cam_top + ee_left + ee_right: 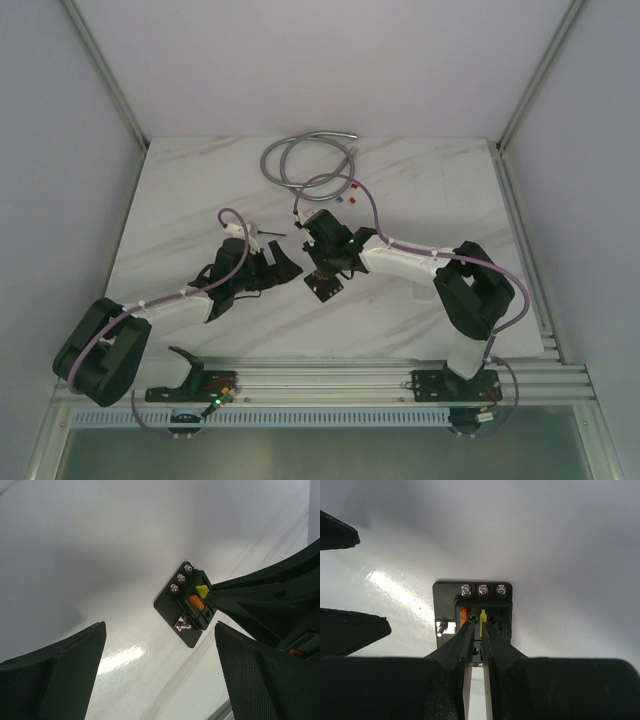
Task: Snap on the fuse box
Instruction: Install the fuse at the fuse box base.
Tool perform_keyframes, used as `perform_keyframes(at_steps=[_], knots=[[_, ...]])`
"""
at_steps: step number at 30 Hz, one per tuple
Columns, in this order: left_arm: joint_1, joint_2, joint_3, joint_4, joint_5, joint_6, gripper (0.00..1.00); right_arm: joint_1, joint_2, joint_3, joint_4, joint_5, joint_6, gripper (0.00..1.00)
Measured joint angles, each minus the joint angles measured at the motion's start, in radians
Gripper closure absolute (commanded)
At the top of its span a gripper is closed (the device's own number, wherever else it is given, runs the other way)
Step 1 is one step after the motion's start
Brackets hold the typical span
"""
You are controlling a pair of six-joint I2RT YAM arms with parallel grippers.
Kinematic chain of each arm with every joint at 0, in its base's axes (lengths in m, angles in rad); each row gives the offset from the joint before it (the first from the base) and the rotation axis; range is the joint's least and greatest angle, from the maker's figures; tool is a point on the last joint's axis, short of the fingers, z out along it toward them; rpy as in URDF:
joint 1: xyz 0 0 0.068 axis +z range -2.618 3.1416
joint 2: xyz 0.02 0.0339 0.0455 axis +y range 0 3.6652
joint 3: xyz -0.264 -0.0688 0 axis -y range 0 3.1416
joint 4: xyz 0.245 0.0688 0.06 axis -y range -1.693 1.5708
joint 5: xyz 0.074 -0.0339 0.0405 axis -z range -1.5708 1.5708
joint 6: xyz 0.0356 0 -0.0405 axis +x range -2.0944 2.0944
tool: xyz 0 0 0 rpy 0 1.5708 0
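Fuse box (pixel 472 611): flat on the marble table (pixel 200 200), mid-table between your arms.
Right gripper (pixel 478 629): on the box, fingers nearly together, tips flanking the yellow fuse (pixel 482 619); grip cannot be told.
Left gripper (pixel 160 675): fingers spread wide, just left of the box, apart from it.

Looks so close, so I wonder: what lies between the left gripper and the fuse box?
Nothing: the left wrist view shows only bare white table between the left gripper and the fuse box.
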Motion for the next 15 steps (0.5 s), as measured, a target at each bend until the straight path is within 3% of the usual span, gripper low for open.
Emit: perform_keyframes(at_steps=[15], knots=[[0.0, 0.034, 0.004, 0.001, 0.049, -0.063, 0.0, -0.005, 0.006, 0.011, -0.026, 0.002, -0.003, 0.91]])
